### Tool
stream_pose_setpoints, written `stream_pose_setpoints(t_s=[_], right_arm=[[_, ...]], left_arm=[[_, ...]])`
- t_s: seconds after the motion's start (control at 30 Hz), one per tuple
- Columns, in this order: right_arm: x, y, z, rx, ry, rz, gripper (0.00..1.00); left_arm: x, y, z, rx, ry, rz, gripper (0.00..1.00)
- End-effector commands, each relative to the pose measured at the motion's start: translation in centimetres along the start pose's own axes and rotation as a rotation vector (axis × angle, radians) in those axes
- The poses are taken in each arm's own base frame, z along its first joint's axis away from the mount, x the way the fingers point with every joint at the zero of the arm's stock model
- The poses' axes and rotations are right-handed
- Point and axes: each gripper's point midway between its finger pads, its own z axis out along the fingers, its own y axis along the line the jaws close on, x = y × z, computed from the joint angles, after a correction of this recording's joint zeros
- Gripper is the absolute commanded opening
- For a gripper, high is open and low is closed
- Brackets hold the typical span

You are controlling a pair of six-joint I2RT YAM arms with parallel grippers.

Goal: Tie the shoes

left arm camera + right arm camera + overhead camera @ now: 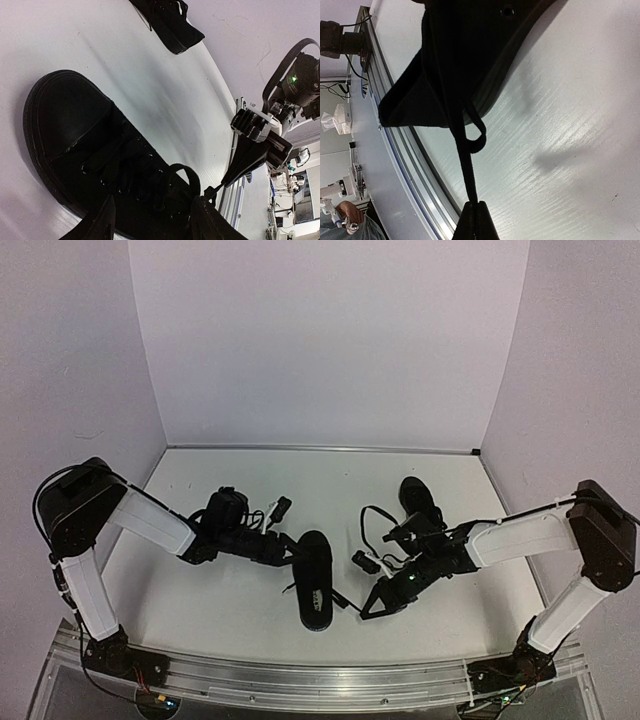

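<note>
A black shoe (315, 580) lies at the front centre, its toe away from the arms. It fills the lower left of the left wrist view (95, 145). My left gripper (288, 548) is open at the shoe's left side. In its wrist view my left gripper (154, 200) has a finger on each side of the laced top, and a lace loop (192, 175) rises by the right finger. My right gripper (372, 606) is shut on a black lace (465, 160) and holds it taut from the shoe (455, 55). The second shoe (420, 498) lies at the back right, partly behind the right arm.
The metal rail (320, 680) runs along the table's near edge, close to the right gripper. White walls close in the table at the back and both sides. Cables hang from both wrists.
</note>
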Motion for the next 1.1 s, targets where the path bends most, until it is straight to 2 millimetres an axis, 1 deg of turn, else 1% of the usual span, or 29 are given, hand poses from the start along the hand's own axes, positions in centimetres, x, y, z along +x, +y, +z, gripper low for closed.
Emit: stream_pose_setpoints(t_s=[0.0, 0.13, 0.17, 0.23, 0.3, 0.4, 0.53, 0.67, 0.73, 0.83, 0.93, 1.07], right_arm=[[0.4, 0.0, -0.2, 0.011, 0.000, 0.004, 0.00], [0.6, -0.3, 0.1, 0.015, 0.011, 0.009, 0.00], [0.6, -0.3, 0.1, 0.016, 0.011, 0.010, 0.02], [0.3, -0.3, 0.1, 0.019, 0.007, 0.007, 0.16], [-0.2, -0.1, 0.0, 0.022, -0.005, -0.002, 0.27], [-1.5, 0.4, -0.2, 0.021, -0.030, -0.031, 0.33], [-3.5, 1.0, -0.5, 0.026, -0.071, -0.073, 0.35], [-5.6, 2.1, -0.5, -0.008, -0.117, -0.111, 0.35], [-6.3, 2.5, -0.2, -0.034, -0.125, -0.118, 0.35], [-6.8, 2.7, 0.4, -0.064, -0.121, -0.122, 0.36], [-6.8, 2.5, 1.3, -0.087, -0.099, -0.120, 0.36], [-6.7, 2.4, 2.0, -0.100, -0.084, -0.124, 0.36]], left_arm=[[-1.5, -2.4, 1.2, 0.081, -0.014, 0.058, 0.54], [-1.2, -2.6, 1.9, 0.086, -0.001, 0.060, 0.53], [-1.1, -2.6, 2.1, 0.085, 0.002, 0.060, 0.53], [-1.0, -2.7, 2.5, 0.085, 0.011, 0.061, 0.53], [-0.9, -2.8, 2.7, 0.082, 0.018, 0.065, 0.52], [-0.8, -2.7, 3.0, 0.074, 0.021, 0.064, 0.51], [-0.8, -2.7, 3.2, 0.063, 0.026, 0.067, 0.49], [-0.9, -2.7, 3.3, 0.062, 0.024, 0.065, 0.42], [-0.8, -2.6, 3.4, 0.060, 0.026, 0.063, 0.39], [-0.8, -2.5, 3.4, 0.059, 0.027, 0.058, 0.36], [-0.7, -2.6, 3.4, 0.061, 0.024, 0.057, 0.32], [-0.7, -2.5, 3.4, 0.061, 0.023, 0.054, 0.28]])
